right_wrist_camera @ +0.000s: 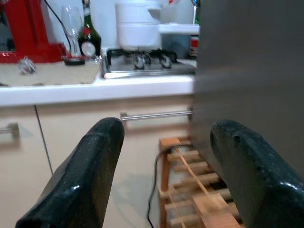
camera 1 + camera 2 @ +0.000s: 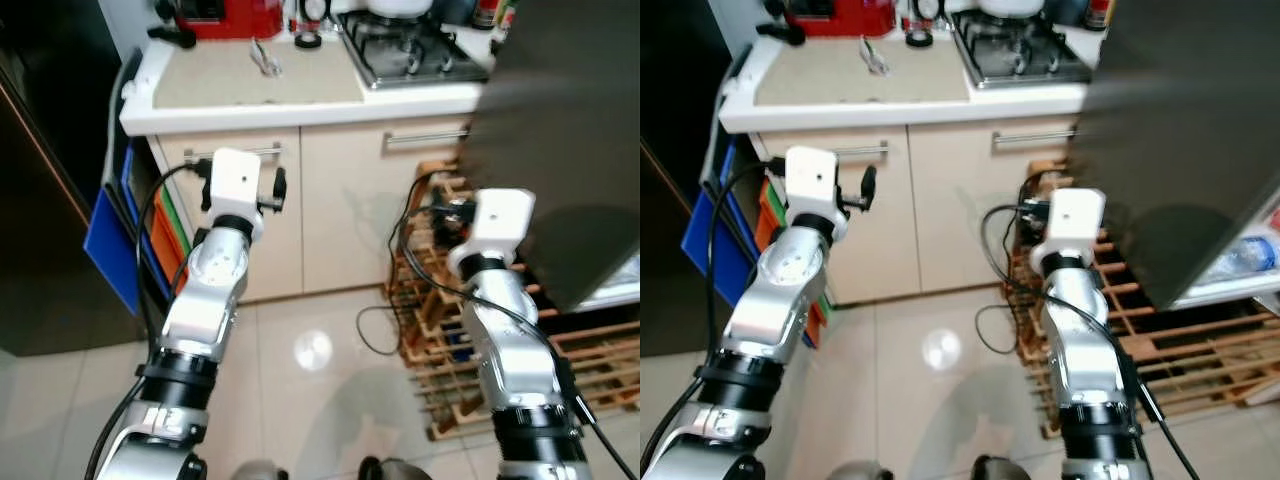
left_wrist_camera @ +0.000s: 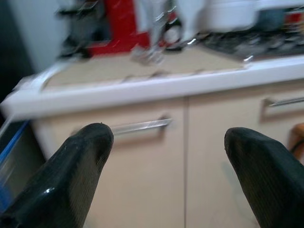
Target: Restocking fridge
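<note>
The open fridge door (image 2: 1180,130) is a dark grey panel on the right, and its edge is close to my right gripper (image 1: 166,137). A clear plastic bottle (image 2: 1246,256) lies on the door's white shelf at the far right. The right gripper is open and empty, raised in front of the cupboard and the door edge. My left gripper (image 3: 166,142) is also open and empty. It points at the cream cupboard front (image 3: 142,180) below the counter. Both silver arms (image 2: 215,290) reach forward at about the same height.
A white counter (image 2: 300,105) runs across the back with a gas hob (image 2: 415,50), a red appliance (image 2: 235,15) and a wine glass (image 1: 72,21). A wooden rack (image 2: 590,370) with a black cable stands on the floor at right. Blue and orange boards (image 2: 115,240) lean at left.
</note>
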Tool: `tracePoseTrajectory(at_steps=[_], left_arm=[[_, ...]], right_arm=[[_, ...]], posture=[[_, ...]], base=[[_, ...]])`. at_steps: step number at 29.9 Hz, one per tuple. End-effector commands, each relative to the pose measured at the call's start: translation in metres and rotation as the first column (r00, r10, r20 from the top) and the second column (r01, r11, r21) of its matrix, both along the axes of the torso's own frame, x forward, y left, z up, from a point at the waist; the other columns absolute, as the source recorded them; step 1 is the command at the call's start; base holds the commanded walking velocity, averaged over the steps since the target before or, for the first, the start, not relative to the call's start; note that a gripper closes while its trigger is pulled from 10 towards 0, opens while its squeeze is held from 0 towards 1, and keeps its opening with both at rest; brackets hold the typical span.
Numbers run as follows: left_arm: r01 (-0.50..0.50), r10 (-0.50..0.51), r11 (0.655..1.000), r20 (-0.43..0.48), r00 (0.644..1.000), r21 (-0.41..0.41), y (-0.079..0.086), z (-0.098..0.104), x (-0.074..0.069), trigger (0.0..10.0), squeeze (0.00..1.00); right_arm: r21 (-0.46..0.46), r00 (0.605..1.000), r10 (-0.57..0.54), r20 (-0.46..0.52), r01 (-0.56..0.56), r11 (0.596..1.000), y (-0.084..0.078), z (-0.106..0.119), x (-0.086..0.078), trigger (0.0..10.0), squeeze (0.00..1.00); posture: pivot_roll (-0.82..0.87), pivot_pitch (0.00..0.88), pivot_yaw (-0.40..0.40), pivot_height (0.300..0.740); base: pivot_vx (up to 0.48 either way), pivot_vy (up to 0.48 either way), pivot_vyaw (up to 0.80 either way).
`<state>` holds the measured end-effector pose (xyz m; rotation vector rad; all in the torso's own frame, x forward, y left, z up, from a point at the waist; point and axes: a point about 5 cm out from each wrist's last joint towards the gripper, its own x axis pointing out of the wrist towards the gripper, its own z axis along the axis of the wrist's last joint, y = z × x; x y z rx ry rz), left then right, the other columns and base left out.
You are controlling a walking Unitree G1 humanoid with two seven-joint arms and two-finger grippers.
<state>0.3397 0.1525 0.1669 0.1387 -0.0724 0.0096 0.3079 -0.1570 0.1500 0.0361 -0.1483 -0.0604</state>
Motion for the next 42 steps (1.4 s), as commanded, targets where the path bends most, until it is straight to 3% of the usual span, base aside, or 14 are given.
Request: tracePoseTrajectory(at_steps=[1, 4, 8, 11, 12, 15, 17, 21, 22, 37, 42], left_arm=[[-0.035, 0.036, 0.999, 0.021, 0.999, -0.029, 0.009, 0.007, 0.001, 10.0, 0.00], [-0.073, 0.075, 0.994, 0.024, 0.997, -0.079, 0.016, 0.008, 0.000, 10.0, 0.00], [-0.134, 0.128, 0.986, -0.066, 0.990, -0.097, 0.036, -0.012, -0.010, 10.0, 0.00], [-0.115, 0.105, 0.993, -0.229, 0.968, -0.032, 0.048, -0.045, -0.025, 10.0, 0.00], [-0.112, 0.108, 0.994, -0.230, 0.967, -0.005, 0.050, -0.048, -0.031, 10.0, 0.00], [-0.085, 0.083, 0.996, -0.137, 0.987, -0.010, 0.043, -0.038, -0.041, 10.0, 0.00], [-0.093, 0.091, 0.996, -0.124, 0.988, -0.004, 0.041, -0.036, -0.041, 10.0, 0.00], [-0.116, 0.114, 0.992, -0.032, 0.993, -0.057, 0.028, -0.015, -0.034, 10.0, 0.00], [-0.114, 0.114, 0.991, -0.016, 0.993, -0.063, 0.026, -0.010, -0.031, 10.0, 0.00], [-0.037, 0.037, 0.999, 0.009, 0.999, 0.003, 0.016, 0.000, -0.016, 10.0, 0.00], [-0.043, 0.044, 0.998, 0.024, 0.999, -0.034, 0.018, 0.007, -0.009, 10.0, 0.00]], right_arm=[[0.023, 1.000, 0.009, 0.022, -0.009, 1.000, 0.004, 0.007, 0.001, 10.0, 0.20], [0.011, 0.999, 0.016, 0.037, -0.017, 1.000, 0.005, 0.010, 0.003, 10.0, 0.21], [-0.016, 1.000, 0.023, 0.018, -0.023, 1.000, 0.004, 0.002, 0.000, 10.0, 0.21], [-0.033, 0.998, 0.034, -0.045, -0.035, 0.999, 0.004, -0.017, -0.012, 10.0, 0.21], [-0.043, 0.998, 0.040, -0.055, -0.042, 0.998, 0.005, -0.020, -0.015, 10.0, 0.20], [-0.063, 0.997, 0.054, -0.059, -0.057, 0.996, 0.008, -0.022, -0.017, 10.0, 0.19], [-0.068, 0.997, 0.056, -0.058, -0.060, 0.996, 0.008, -0.022, -0.016, 10.0, 0.19], [-0.099, 0.996, 0.073, -0.047, -0.077, 0.992, 0.014, -0.016, -0.007, 10.0, 0.08], [-0.096, 0.996, 0.075, -0.039, -0.078, 0.992, 0.015, -0.013, -0.004, 10.0, 0.01], [-0.096, 0.999, 0.044, -0.031, -0.047, 0.994, 0.014, -0.009, 0.006, 10.0, 0.00], [-0.087, 0.998, 0.051, -0.030, -0.053, 0.995, 0.017, -0.009, 0.008, 10.0, 0.00]], posture=[[0.07, 0.056, 0.016, 0.740], [0.08, 0.049, 0.015, 0.740], [0.09, 0.037, 0.014, 0.740], [0.09, 0.031, 0.015, 0.740], [0.09, 0.031, 0.015, 0.740], [0.10, 0.021, 0.006, 0.740], [0.10, 0.018, 0.004, 0.740], [0.11, 0.006, -0.012, 0.740], [0.11, 0.006, -0.012, 0.740], [0.11, 0.027, -0.011, 0.740], [0.11, 0.032, -0.014, 0.740]], base=[[0.322, -0.352, 0.00], [0.413, -0.089, 0.00], [0.439, 0.000, 0.00], [0.110, 0.000, 0.00], [0.000, 0.000, 0.00], [0.155, 0.000, 0.00], [0.465, 0.000, 0.00], [0.480, 0.000, 0.00], [0.480, 0.000, 0.00], [0.480, 0.000, 0.00], [0.480, 0.000, 0.00]])
